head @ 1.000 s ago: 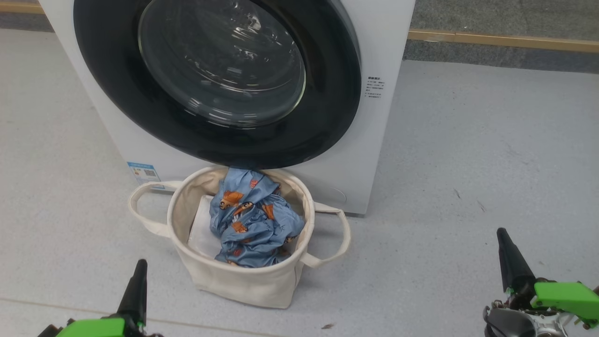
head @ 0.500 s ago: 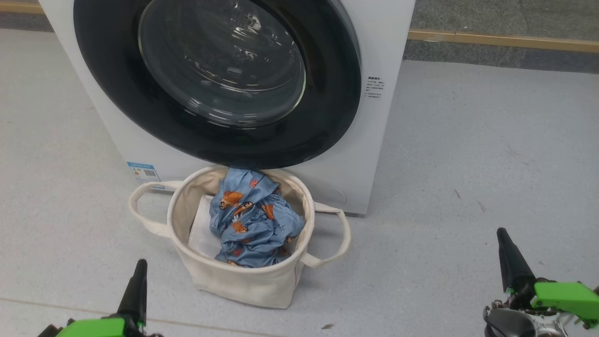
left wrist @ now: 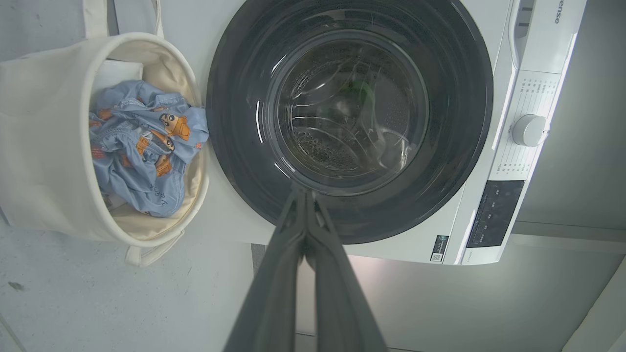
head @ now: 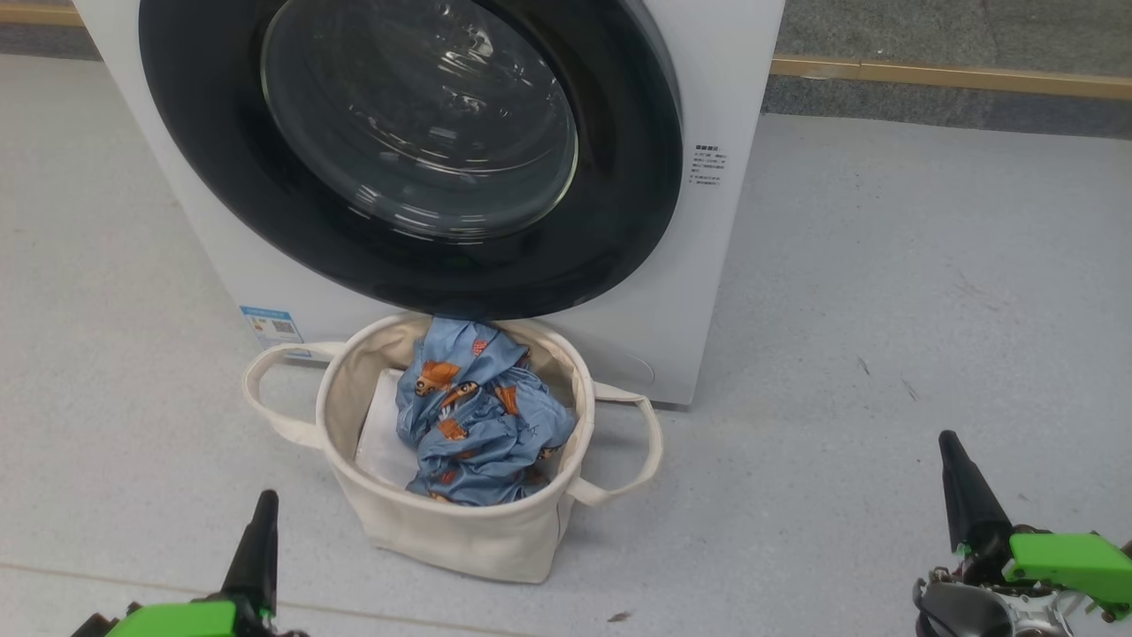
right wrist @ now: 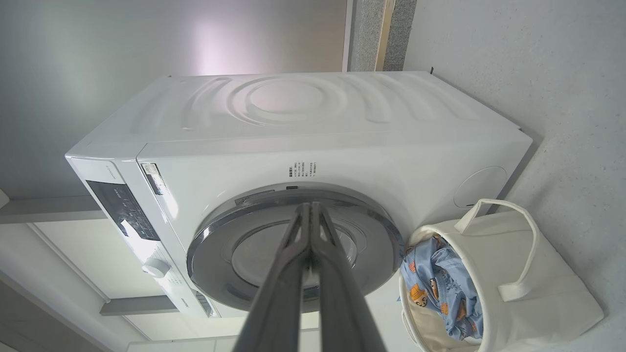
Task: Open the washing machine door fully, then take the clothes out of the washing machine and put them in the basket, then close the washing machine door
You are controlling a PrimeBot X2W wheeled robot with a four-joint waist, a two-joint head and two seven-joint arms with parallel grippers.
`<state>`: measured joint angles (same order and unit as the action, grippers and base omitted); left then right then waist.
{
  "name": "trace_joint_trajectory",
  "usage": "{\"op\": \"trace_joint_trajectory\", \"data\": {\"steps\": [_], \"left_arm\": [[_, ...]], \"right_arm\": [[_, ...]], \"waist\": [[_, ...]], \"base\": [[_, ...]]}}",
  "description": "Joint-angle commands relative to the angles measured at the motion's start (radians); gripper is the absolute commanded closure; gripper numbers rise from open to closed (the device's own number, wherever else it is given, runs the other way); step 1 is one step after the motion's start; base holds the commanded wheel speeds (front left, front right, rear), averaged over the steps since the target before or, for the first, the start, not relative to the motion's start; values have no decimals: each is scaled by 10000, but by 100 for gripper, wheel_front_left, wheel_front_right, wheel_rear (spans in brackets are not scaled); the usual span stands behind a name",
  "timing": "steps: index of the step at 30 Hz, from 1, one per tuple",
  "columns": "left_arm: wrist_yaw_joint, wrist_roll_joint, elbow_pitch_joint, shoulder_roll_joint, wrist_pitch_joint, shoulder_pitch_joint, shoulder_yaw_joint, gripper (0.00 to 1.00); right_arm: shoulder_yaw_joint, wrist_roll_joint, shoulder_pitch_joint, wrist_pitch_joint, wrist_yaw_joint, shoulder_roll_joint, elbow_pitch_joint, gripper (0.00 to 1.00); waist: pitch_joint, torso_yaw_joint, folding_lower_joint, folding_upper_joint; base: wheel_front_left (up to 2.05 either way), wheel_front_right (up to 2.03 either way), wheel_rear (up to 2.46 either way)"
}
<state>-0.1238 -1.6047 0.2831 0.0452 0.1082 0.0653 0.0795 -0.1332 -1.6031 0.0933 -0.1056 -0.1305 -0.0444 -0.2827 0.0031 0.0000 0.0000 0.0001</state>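
Basket near left hand, apart

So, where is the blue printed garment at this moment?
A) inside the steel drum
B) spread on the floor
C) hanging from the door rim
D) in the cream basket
D: the clothes lie crumpled inside the basket, which stands in front of the shut washing machine door.
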Motion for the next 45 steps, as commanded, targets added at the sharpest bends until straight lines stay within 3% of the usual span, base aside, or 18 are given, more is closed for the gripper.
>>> {"op": "trace_joint_trajectory", "data": {"steps": [1,45], "left_arm": [[-69,-39,-381,51,50,427,343,100],[-69,-40,-381,51,49,426,342,100]], "right_arm": [[194,-55,146,-76,-2,-58,380,100],[195,-56,146,-76,-2,-58,380,100]], "waist": [[0,0,0,-1],[0,0,0,-1]], "base": [[0,0,0],[0,0,0]]}}
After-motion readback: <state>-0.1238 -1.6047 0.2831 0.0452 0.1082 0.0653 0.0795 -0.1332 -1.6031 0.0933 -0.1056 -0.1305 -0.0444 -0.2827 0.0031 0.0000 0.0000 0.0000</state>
